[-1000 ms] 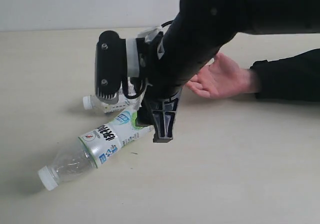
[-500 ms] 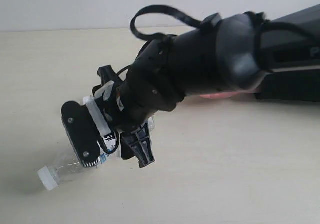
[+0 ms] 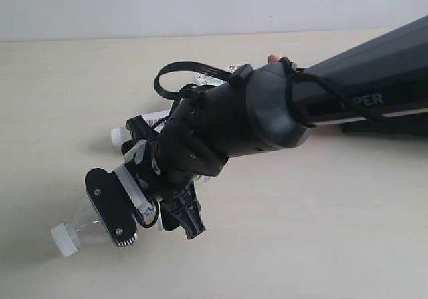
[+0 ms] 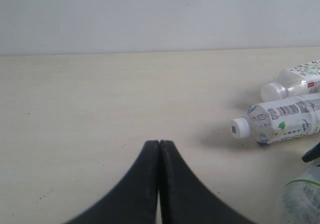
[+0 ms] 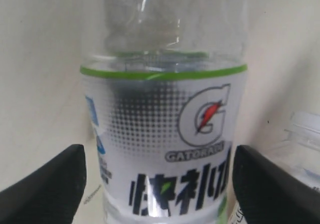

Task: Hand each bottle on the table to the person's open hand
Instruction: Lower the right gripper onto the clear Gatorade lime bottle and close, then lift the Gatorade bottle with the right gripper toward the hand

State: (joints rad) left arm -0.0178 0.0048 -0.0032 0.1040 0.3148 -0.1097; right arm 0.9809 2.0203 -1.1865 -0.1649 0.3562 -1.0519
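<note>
Right hand [image 3: 159,235] lower now, wide astride Gatorade bottle [image 5: 162,114], left hand [image 4: 159,151] pinched closed

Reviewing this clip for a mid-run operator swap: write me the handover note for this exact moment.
Left gripper: shut, holding nothing.
Right gripper: open, jaws straddling the Gatorade bottle, which lies on the table, not lifted.
Also lying on the table: barcode-label bottle and, behind it, a white-capped bottle. A fourth is not in view.
Person's hand: mostly hidden behind the right arm; only a fingertip shows.
Done: no handover visible.
Still to do: close, lift, carry to the hand; then the others.
</note>
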